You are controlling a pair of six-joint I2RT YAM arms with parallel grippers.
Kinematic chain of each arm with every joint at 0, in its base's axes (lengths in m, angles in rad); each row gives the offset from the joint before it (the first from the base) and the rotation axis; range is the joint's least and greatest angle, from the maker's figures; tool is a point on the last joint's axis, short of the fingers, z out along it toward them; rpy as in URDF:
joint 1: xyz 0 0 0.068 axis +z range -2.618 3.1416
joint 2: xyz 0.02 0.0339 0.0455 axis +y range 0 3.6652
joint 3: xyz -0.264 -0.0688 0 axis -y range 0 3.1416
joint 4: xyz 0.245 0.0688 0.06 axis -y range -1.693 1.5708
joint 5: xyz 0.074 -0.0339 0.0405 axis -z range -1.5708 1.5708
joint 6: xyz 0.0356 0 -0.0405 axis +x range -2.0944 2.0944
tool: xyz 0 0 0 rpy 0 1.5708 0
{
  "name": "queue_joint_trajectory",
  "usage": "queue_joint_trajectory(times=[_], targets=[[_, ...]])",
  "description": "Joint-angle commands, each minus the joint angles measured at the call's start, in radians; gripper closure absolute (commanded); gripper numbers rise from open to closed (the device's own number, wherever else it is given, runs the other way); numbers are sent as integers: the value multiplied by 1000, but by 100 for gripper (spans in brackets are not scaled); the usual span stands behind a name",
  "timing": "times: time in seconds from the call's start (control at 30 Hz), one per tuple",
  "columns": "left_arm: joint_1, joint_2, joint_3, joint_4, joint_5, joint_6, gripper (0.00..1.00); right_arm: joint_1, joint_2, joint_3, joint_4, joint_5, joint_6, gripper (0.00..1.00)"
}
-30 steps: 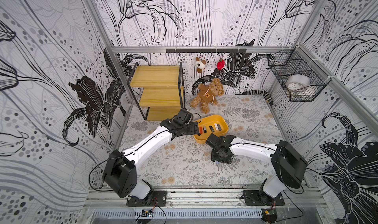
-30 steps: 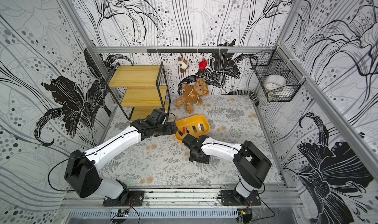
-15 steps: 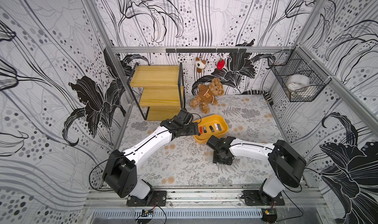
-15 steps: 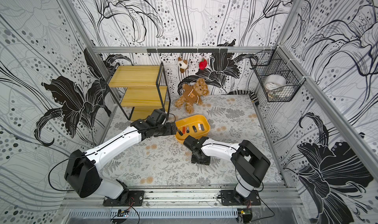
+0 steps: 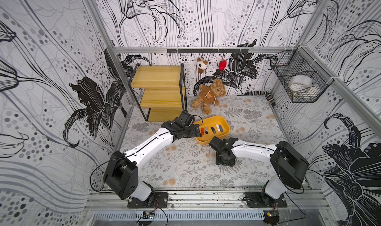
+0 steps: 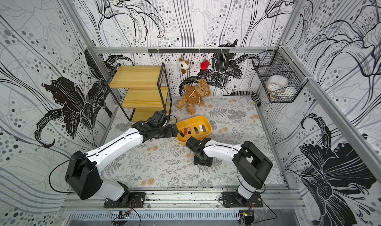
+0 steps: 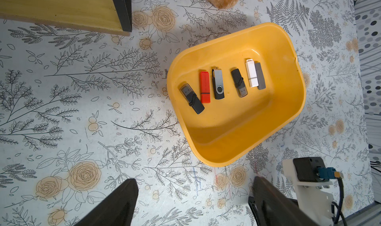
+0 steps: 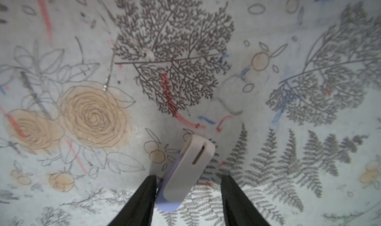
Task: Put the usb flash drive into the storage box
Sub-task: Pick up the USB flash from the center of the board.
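Note:
The yellow-orange storage box (image 5: 226, 130) (image 6: 209, 130) sits mid-table with several flash drives (image 7: 218, 83) in a row inside. A white and lavender usb flash drive (image 8: 189, 165) lies on the floral mat between the fingers of my right gripper (image 8: 188, 177). One finger (image 8: 144, 194) touches its side, while a gap separates it from the opposite finger, so the gripper is open. In both top views this gripper (image 5: 224, 162) points down in front of the box and hides the drive. My left gripper (image 7: 193, 179) (image 5: 199, 131) is open and empty at the box's left end.
A wooden shelf rack (image 5: 160, 90) stands at the back left. A teddy bear (image 5: 209, 97) lies behind the box. A black wire basket (image 5: 301, 84) holding a tape roll hangs on the right wall. Two small toys (image 5: 202, 65) hang from the back rail.
My right gripper's jaws have narrowed around the drive, and its wrist has shifted slightly. The left arm has stayed put.

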Motion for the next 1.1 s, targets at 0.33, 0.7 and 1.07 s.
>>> queue_joint_trajectory(times=[0.33,0.7,1.07], targets=[[-2,-19,-10,-10,-27,11,8,-18,56,8,14,5,-43,60],[1,-18,-12,-15,-35,10,7,-17,22,-22,7,8,-38,89],[23,-16,-12,-12,-21,18,7,-17,-166,88,-178,79,-44,100]])
